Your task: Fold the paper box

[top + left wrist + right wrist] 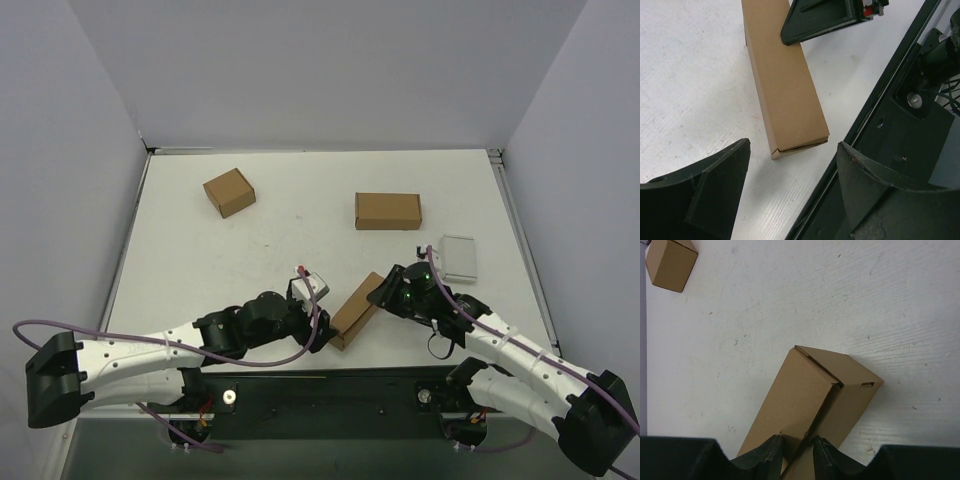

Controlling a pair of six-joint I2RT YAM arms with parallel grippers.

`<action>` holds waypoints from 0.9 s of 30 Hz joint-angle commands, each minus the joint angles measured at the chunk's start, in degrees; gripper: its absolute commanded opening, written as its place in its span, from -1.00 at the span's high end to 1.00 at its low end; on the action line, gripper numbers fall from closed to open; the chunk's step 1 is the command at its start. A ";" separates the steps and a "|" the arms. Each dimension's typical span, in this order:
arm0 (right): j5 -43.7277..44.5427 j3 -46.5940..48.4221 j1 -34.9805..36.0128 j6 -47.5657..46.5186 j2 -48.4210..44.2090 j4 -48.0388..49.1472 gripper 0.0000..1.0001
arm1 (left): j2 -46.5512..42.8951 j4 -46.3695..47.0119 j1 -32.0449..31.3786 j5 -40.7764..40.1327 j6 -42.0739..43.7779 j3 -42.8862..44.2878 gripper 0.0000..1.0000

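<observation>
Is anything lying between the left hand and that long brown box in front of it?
Nothing visible does. The open left hand directly faces the near end of the paper box; the right hand is at its far end.

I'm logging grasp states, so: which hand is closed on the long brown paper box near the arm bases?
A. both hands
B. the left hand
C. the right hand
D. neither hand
D: the right hand has its fingers still apart at the paper box, while the left hand stands wide open at the box's other end.
</observation>
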 commanded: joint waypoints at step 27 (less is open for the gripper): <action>5.51 -3.43 -0.23 -1.13 0.37 -5.29 0.52 | 11.40 2.83 -1.05 -7.07 -5.62 0.70 -0.53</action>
